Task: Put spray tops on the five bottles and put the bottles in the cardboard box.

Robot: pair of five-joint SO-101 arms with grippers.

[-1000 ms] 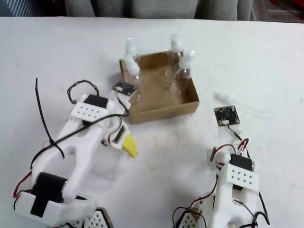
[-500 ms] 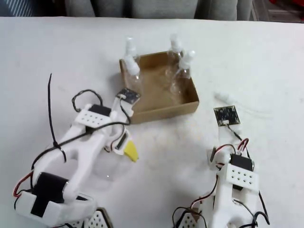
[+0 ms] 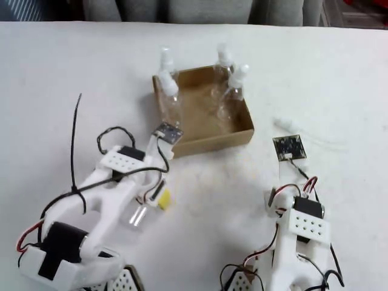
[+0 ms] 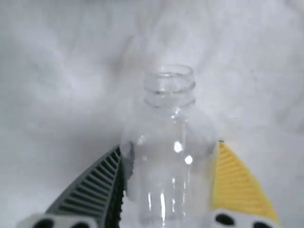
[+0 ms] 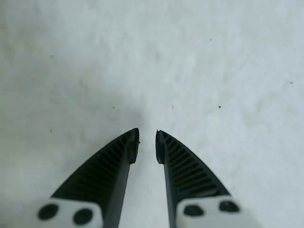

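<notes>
1. The uncapped bottle point(image 4: 170, 128) is in the lower left of the high view, under the left arm. Versus 1.0 s ago, glints on it are brighter there, and the yellow finger point(image 3: 163, 199) beside it sits lower in frame.
2. Over the same second the left arm's camera board point(image 3: 168, 132) dropped down-frame from the box's left corner to its front corner, and the black cable tie point(image 3: 76, 142) swung rightward. Box, capped bottles and right arm are unchanged.
3. Orientation, left wrist view: the bottle's long axis runs from bottom edge to mid-frame, with the open threaded neck pointing away from the camera. Its ends cannot be made out in the high view.
4. The left gripper point(image 4: 169, 149) clamps the bottle body, with the grey finger point(image 4: 102, 185) on one side and the yellow finger on the other. The neck projects past both fingertips.
5. The cardboard box point(image 3: 209, 140) is at upper centre, with capped bottles point(image 3: 233, 91) standing inside.
6. A loose spray top point(image 3: 280, 123) lies on the table point(image 3: 73, 60), right of the box.
7. The right gripper point(image 5: 147, 140) is at lower right, its fingers nearly together with a thin gap and nothing held.
</notes>
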